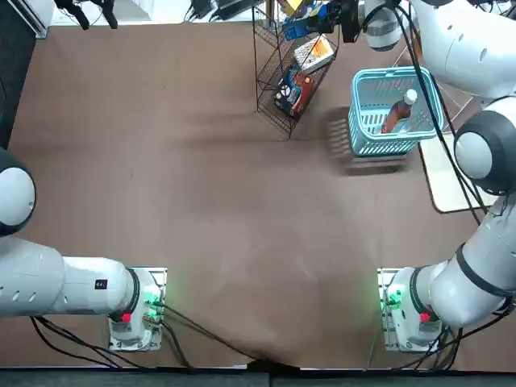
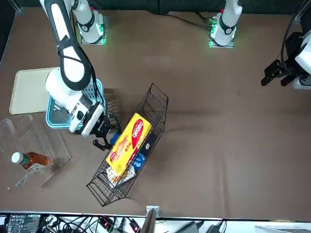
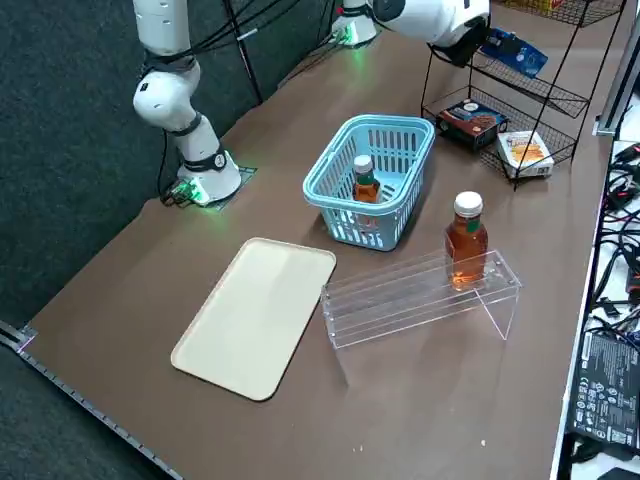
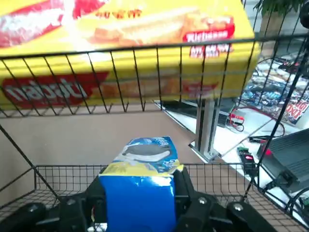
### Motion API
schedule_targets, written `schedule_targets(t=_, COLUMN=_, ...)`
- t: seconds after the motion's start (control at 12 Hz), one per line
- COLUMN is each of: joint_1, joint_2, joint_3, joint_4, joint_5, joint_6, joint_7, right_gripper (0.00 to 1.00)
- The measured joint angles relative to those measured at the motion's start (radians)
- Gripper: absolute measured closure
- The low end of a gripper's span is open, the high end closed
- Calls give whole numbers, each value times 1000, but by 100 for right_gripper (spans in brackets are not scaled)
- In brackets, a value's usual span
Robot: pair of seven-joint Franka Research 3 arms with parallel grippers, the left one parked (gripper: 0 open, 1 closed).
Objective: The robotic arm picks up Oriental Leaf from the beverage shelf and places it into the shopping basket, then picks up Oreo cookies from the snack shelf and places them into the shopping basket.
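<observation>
Right claw (image 4: 140, 188) is closed on one Oreo pack (image 4: 140, 203), its two fingers parted by the pack's width, one on each side. It holds the pack at the middle level of one black wire rack (image 2: 104, 187). Above, on the top level, lies one yellow pack (image 2: 129, 144); the bottom level carries two boxes, one dark blue and red (image 3: 472, 122), one white and orange (image 3: 526, 152). Near the rack, one blue basket (image 3: 335, 190) contains one tea bottle (image 3: 366, 185). A second bottle (image 3: 466, 240) stands on one clear stand (image 3: 400, 305). One cream tray (image 3: 255, 315) lies on the tabletop (image 3: 440, 410), near both basket and stand.
</observation>
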Motion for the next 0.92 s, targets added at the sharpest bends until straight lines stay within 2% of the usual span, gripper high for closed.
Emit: schedule_targets(t=0.92, joint_1=0, joint_2=-47, joint_3=-1, joint_4=-9, joint_5=0, joint_6=1, joint_7=1, right_gripper=42)
